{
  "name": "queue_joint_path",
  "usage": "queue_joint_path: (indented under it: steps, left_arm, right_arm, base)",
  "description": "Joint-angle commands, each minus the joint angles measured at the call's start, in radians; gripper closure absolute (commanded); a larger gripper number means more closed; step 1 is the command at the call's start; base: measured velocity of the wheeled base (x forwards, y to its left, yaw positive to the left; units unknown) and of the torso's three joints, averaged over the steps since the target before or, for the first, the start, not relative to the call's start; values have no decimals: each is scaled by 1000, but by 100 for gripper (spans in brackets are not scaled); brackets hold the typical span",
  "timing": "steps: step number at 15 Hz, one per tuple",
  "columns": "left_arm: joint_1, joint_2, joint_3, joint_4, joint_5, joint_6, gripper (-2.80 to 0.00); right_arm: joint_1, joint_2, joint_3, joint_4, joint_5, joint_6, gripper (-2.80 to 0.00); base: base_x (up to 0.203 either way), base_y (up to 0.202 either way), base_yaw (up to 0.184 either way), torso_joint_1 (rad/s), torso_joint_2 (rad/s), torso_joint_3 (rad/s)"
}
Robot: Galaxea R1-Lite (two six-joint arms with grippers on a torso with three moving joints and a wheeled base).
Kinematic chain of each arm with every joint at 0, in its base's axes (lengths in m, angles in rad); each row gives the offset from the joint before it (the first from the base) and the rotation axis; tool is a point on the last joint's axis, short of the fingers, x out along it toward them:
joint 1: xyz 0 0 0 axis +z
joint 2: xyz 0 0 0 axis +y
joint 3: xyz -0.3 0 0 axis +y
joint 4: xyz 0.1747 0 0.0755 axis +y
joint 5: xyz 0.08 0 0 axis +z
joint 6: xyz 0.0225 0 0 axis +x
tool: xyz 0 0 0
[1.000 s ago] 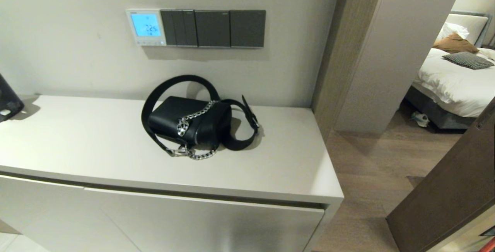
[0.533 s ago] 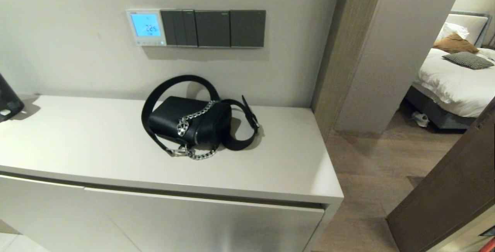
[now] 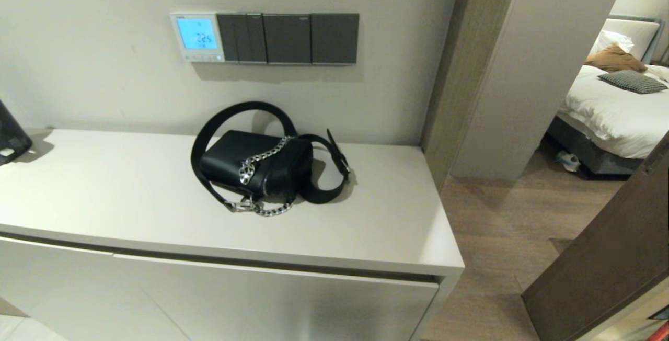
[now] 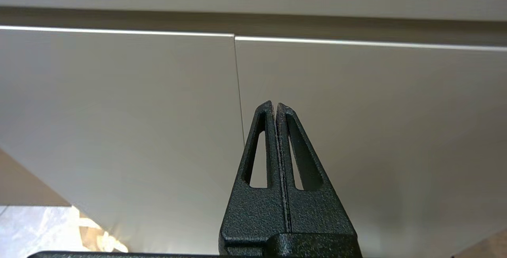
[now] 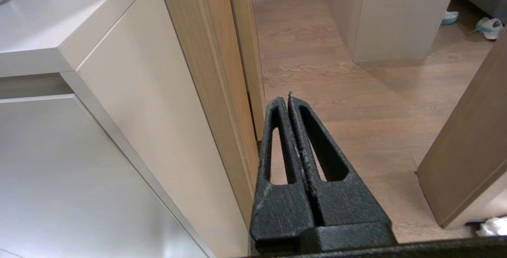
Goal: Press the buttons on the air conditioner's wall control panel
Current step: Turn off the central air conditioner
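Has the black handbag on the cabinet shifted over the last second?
No. The black handbag sits at the same spot below the wall control panel.

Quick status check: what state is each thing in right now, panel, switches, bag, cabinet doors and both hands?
Panel: screen lit blue, digits showing.
Buttons: untouched.
Switches: state unclear.
Bag: lying on cabinet, strap looped.
Cabinet doors: closed.
Left hand: shut, empty, low.
Right hand: shut, empty, low.

Soft indoor light, bag shadowed on cabinet top, edges bowed.
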Motion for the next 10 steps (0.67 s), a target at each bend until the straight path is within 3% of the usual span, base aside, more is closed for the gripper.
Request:
queue_joint_path:
  steps: [1, 10]
  left_arm:
    - [0, 1, 5, -3, -1, 0, 0]
    - [-2, 1, 10, -21, -4, -18, 0]
  right_arm:
    - [0, 0, 2, 0, 0, 0, 0]
    - [0, 1, 2, 0, 0, 1, 0]
  base:
    - [0, 0, 0, 0, 0, 0]
    - [0, 0, 0, 0, 0, 0]
